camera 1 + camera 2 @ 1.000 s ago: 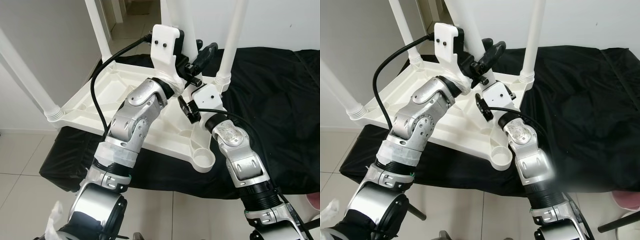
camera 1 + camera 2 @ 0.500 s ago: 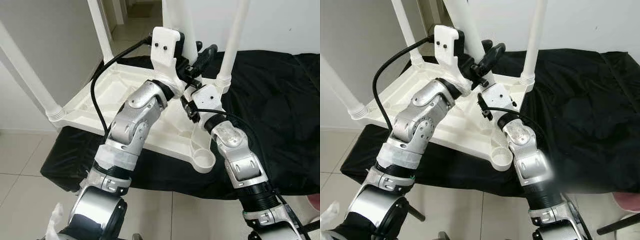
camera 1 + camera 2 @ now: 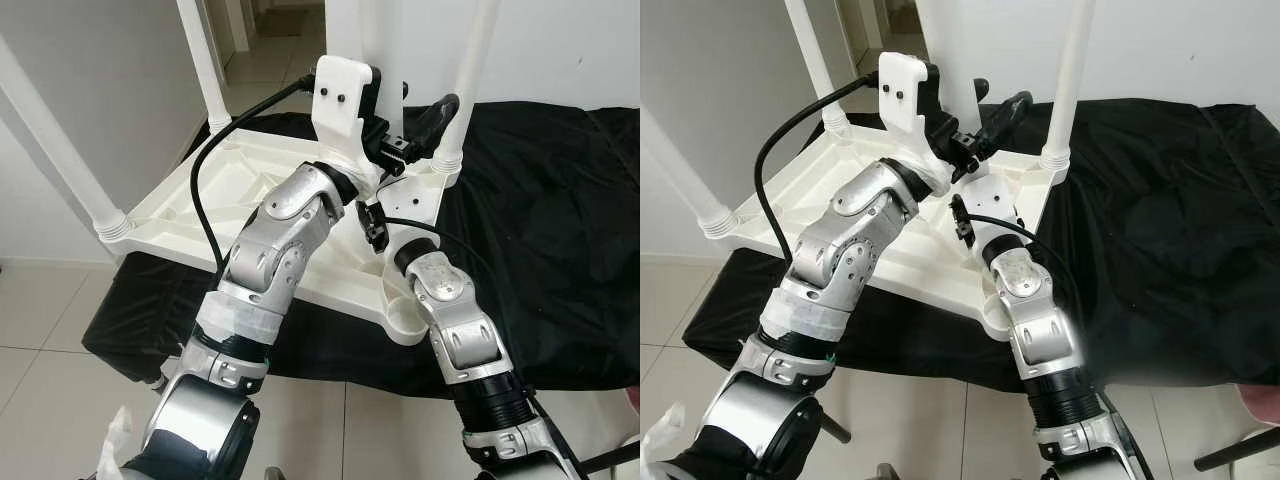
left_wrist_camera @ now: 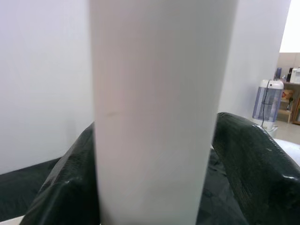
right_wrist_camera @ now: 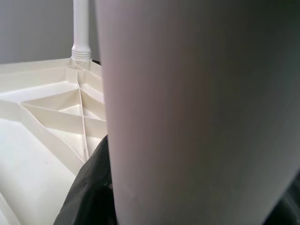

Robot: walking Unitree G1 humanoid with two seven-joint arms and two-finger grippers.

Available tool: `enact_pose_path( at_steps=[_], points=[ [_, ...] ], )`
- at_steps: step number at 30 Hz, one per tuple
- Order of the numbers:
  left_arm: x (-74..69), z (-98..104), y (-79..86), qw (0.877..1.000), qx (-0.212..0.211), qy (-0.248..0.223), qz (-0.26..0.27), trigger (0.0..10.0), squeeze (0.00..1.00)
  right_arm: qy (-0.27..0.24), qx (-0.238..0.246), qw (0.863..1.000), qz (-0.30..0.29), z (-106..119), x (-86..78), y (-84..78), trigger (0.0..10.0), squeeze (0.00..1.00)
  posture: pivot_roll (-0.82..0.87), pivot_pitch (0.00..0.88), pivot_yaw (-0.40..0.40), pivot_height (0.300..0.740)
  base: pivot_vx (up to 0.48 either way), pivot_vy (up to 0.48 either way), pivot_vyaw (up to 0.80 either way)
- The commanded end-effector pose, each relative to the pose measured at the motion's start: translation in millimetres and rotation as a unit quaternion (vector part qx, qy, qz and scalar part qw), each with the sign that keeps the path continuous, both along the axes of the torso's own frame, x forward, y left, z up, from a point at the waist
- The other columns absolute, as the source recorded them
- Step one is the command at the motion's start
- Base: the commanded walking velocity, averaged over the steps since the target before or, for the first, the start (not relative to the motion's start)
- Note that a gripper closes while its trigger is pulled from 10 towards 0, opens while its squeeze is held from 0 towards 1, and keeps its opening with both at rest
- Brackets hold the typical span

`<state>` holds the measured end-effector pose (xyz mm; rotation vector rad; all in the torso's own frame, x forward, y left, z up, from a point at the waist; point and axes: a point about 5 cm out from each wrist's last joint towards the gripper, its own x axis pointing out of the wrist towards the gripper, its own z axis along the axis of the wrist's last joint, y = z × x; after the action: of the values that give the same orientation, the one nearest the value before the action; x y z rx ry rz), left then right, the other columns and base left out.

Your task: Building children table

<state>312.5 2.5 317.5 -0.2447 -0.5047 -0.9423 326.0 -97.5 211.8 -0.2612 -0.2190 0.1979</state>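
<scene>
A white plastic children's table (image 3: 200, 200) lies upside down on a black cloth. Three white legs stand screwed into its corners: near left (image 3: 50, 150), far left (image 3: 200, 60) and far right (image 3: 470, 70). The near right socket (image 3: 405, 322) has no leg in it. A loose white leg (image 3: 945, 50) is held upright above the table's underside. My left gripper (image 4: 154, 183) is open around it, with a black finger (image 4: 253, 159) on each side. Lower on the same leg, my right gripper (image 3: 415, 130) is shut on it, one finger (image 5: 89, 192) pressed to its side.
The black cloth (image 3: 560, 200) covers a low platform that runs on to the right. Tiled floor (image 3: 40, 310) lies in front and to the left, beside a grey wall. Behind the table a doorway (image 3: 270, 20) opens. Something pink (image 3: 1260, 400) sits at the lower right.
My left gripper and the held leg have shifted a little to the right. My right forearm has swung inward, toward the table's near right corner.
</scene>
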Motion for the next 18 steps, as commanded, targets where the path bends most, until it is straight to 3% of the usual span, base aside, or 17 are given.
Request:
enact_pose_path(
  at_steps=[1,9,18],
  points=[
    [-2.1,1.3,2.3,1.000,-0.002,-0.004,-0.004,10.0,0.00,0.015,0.014,1.000,-0.008,-4.2,1.1,0.7,10.0,0.00,-0.06,0.000,0.091,0.740,0.000,0.000,0.00],
    [2.2,2.3,12.8,1.000,-0.013,0.008,0.006,10.0,0.00,0.021,0.010,0.999,-0.026,-8.7,2.6,-7.6,10.0,0.00,-0.06,0.000,0.089,0.740,0.000,0.000,0.00],
    [5.0,-1.8,22.8,0.999,-0.010,0.014,0.036,10.0,0.00,0.017,0.043,0.997,-0.067,-5.8,6.0,-14.6,10.0,0.00,-0.05,0.008,0.089,0.740,0.000,0.000,0.00]
  ],
)
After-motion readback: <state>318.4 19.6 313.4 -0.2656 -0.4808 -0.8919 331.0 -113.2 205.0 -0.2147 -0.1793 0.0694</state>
